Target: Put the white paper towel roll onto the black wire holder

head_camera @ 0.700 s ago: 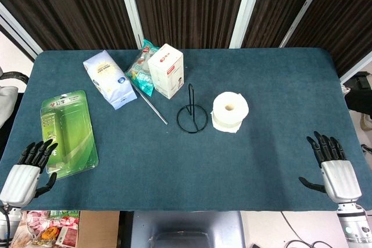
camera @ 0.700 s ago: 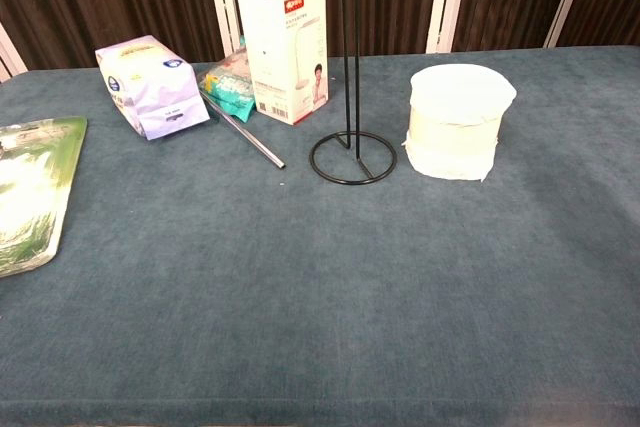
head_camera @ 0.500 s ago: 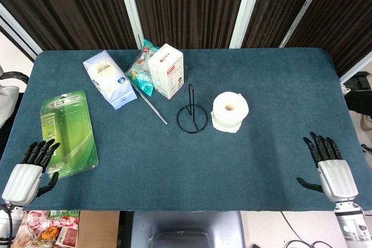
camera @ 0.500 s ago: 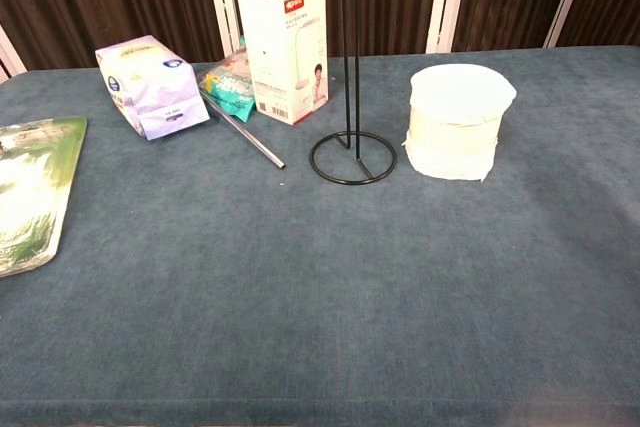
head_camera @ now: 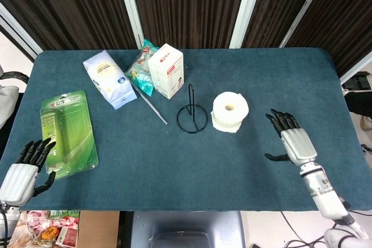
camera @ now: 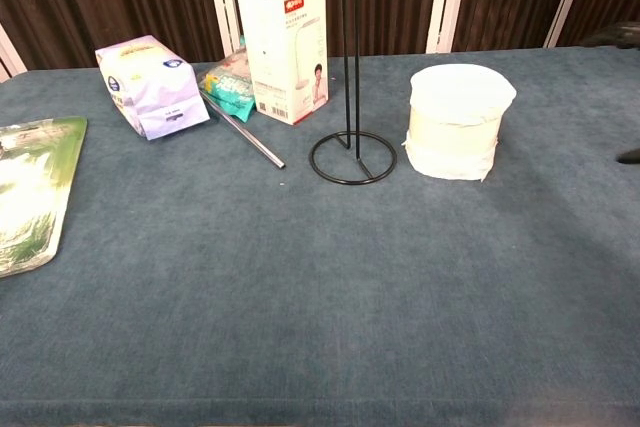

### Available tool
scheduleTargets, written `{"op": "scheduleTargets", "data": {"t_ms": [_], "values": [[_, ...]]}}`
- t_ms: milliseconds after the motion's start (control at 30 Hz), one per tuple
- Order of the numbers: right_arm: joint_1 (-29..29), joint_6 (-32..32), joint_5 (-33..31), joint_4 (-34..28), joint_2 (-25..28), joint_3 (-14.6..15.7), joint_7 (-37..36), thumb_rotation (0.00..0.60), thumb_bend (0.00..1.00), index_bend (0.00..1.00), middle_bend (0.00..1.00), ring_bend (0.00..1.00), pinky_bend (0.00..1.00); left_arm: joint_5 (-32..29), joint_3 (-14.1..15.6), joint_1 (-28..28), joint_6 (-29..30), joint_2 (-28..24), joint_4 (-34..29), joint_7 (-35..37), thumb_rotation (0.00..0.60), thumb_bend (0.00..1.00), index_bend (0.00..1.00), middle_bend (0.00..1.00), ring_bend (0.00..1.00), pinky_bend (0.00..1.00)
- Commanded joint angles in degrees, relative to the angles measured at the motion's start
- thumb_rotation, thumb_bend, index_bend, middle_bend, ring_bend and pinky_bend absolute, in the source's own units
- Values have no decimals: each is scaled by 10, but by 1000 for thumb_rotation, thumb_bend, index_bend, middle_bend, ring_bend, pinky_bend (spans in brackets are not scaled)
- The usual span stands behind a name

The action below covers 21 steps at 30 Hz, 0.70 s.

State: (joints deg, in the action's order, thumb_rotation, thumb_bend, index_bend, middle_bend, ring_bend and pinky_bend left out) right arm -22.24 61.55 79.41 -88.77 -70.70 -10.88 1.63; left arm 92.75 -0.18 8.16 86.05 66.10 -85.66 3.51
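Note:
The white paper towel roll [head_camera: 229, 111] [camera: 455, 123] stands upright on the blue table, just right of the black wire holder [head_camera: 192, 117] [camera: 351, 147], whose ring base lies flat with its post upright. My right hand [head_camera: 292, 139] hovers open over the table to the right of the roll, fingers spread and pointing toward it, a short gap between them; in the chest view only dark fingertips [camera: 628, 156] show at the right edge. My left hand [head_camera: 24, 169] is open at the table's front left corner, holding nothing.
A white box [head_camera: 166, 70], a teal snack packet [head_camera: 139, 71], a white-and-purple bag [head_camera: 108, 79] and a metal rod [head_camera: 152, 107] lie behind and left of the holder. A green blister pack [head_camera: 68, 132] lies at the left, beside my left hand.
My right hand has moved from the table's front right corner inward and forward, toward the roll. My left hand stays put. Roll and holder are unmoved.

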Motion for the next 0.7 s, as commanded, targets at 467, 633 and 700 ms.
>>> {"op": "scheduleTargets", "data": {"t_ms": [467, 633, 700], "values": [[-180, -197, -237, 84, -67, -77, 49, 600, 117, 0, 0, 0, 0, -18, -5, -3, -3, -4, 0, -1, 600, 469, 0, 18, 0, 56], [-215, -217, -286, 117, -89, -75, 69, 600, 117, 0, 0, 0, 0, -22, -6, -2, -7, -4, -1, -4, 600, 471, 0, 17, 0, 56], [-225, -220, -301, 128, -97, -74, 76, 600, 117, 0, 0, 0, 0, -22, -6, -1, -8, -4, -1, -4, 600, 470, 0, 17, 0, 56]]}}
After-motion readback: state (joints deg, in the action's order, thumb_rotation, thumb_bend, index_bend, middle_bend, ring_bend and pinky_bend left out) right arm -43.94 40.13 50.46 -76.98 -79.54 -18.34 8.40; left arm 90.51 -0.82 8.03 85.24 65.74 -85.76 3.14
